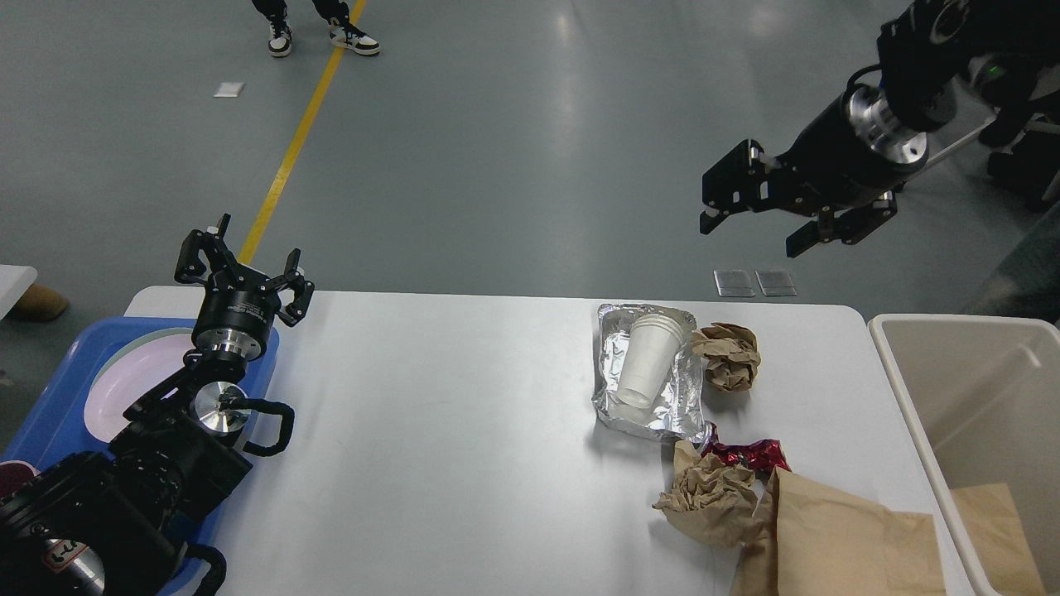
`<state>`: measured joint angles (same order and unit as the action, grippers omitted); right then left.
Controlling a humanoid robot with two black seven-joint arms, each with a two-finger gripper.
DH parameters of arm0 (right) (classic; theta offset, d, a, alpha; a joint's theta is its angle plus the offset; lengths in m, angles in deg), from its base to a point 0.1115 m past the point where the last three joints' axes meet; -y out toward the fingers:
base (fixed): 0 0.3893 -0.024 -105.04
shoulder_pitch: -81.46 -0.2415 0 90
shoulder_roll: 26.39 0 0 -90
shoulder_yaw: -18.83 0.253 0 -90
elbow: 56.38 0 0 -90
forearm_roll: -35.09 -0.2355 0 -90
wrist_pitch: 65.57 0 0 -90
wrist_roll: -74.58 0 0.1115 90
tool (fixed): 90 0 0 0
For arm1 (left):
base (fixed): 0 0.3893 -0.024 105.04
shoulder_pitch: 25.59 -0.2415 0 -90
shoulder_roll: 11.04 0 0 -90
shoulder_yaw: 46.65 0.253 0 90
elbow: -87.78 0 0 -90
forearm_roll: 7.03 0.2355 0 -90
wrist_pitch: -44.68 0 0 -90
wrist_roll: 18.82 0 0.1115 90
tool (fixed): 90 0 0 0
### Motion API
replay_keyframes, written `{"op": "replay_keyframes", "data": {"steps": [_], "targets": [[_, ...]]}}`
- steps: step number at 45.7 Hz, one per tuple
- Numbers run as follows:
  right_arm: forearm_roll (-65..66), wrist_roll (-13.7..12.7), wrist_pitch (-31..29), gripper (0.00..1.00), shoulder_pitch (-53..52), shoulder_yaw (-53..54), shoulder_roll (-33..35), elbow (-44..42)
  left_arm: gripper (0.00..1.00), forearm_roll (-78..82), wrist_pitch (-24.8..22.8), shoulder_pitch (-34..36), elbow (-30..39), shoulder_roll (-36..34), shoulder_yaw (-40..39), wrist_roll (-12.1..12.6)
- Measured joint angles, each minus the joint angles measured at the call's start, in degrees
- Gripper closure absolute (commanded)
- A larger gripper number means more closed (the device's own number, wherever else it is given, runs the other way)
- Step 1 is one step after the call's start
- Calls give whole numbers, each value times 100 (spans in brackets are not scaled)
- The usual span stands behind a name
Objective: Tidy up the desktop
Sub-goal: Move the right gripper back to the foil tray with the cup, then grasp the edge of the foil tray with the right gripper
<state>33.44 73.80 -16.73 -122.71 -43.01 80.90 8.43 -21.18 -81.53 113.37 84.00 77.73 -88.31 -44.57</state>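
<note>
The white desktop (447, 414) carries a foil tray (609, 364) with a stack of white cups (650, 356) lying in it, a crumpled brown paper ball (727, 356) beside it, a second crumpled brown paper (708, 501), a red wrapper (745, 454) and a flat brown paper bag (840, 538). My left gripper (240, 261) is open and empty above the table's far left corner. My right gripper (754, 215) is open and empty, held high beyond the table's far edge, above and right of the foil tray.
A blue tray (58, 397) with a pale plate (124, 381) stands at the left under my left arm. A beige bin (936, 397) at the right holds brown paper (994, 521). A person's feet (319, 33) and a chair (1010, 116) are on the floor behind.
</note>
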Motion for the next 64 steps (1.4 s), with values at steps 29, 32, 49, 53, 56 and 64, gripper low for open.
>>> {"op": "replay_keyframes", "data": {"steps": [29, 32, 49, 53, 56, 64], "targets": [[39, -1, 2472, 0, 3099, 50, -1070, -1460, 3, 0, 0, 0, 0, 1, 0, 0], [39, -1, 2584, 0, 3284, 50, -1147, -1635, 3, 0, 0, 0, 0, 1, 0, 0], [71, 9, 3190, 3, 3988, 68, -1373, -2098, 4, 0, 0, 0, 0, 1, 0, 0], [81, 9, 3422, 9, 4140, 66, -1459, -2181, 4, 0, 0, 0, 0, 1, 0, 0], [89, 9, 3522, 11, 4213, 61, -1503, -2199, 3, 0, 0, 0, 0, 1, 0, 0], [116, 8, 3616, 36, 4362, 44, -1592, -2267, 4, 0, 0, 0, 0, 1, 0, 0]]}}
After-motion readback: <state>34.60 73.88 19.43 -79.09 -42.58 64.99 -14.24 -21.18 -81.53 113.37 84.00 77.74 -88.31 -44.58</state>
